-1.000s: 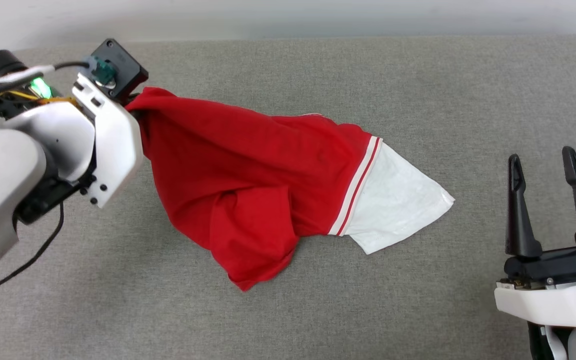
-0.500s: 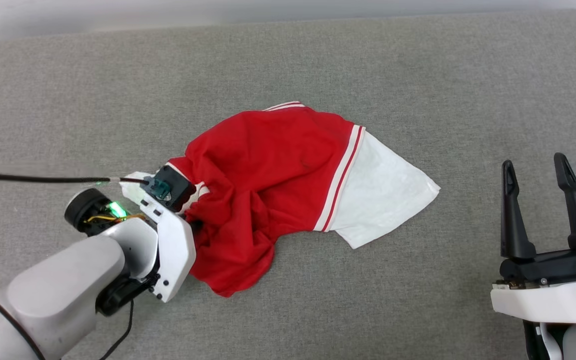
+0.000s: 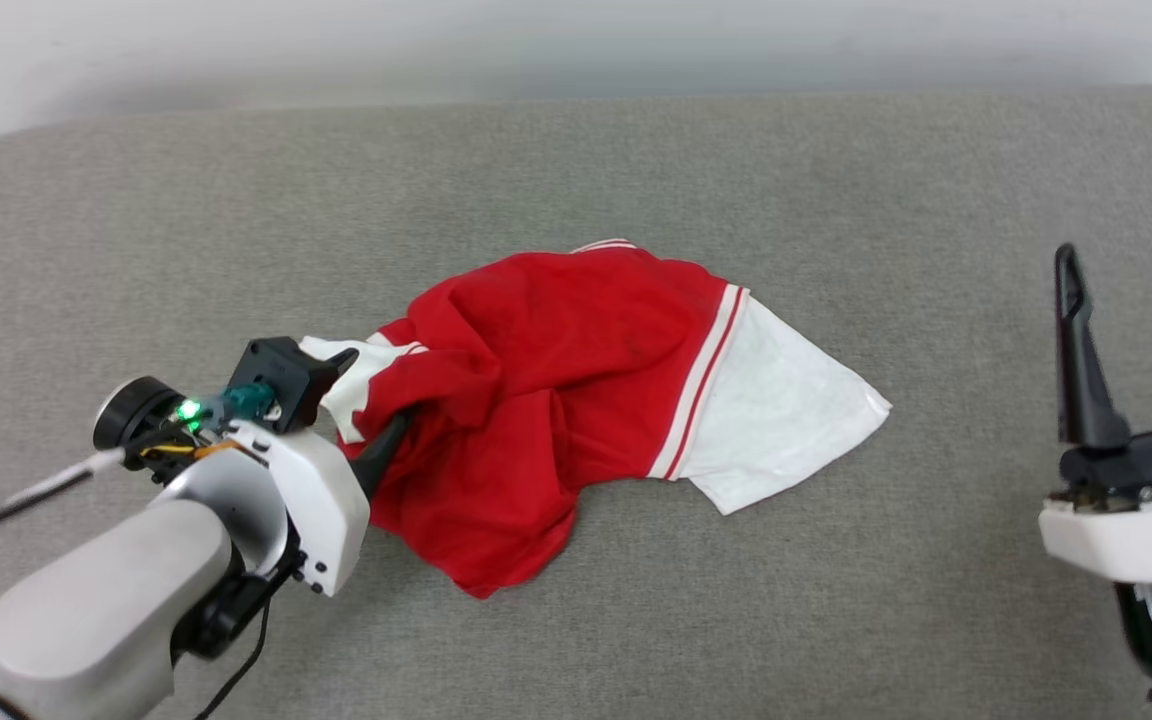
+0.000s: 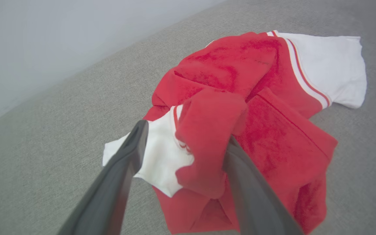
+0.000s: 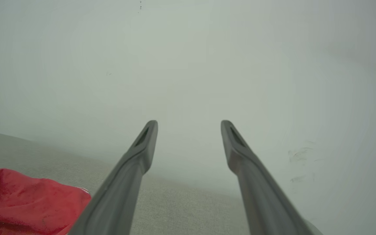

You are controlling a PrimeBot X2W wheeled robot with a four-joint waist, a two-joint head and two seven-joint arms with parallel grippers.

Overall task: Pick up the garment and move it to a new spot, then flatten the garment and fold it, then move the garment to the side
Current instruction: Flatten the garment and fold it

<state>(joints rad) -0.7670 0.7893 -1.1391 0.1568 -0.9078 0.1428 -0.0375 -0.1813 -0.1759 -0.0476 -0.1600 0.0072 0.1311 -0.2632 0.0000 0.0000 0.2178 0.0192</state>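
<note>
The garment (image 3: 556,400) sits in a heap on the grey pad (image 3: 836,620) w/ left gripper (image 4: 186,133) spread loose round a lump & right gripper (image 3: 1126,240) spread, empty; move looks done, next pull it flat.

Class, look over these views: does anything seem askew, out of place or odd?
Yes: the garment lies crumpled in a heap, not flat. One white sleeve spreads flat; the other sleeve is bunched between the open fingers of the left end effector.
</note>
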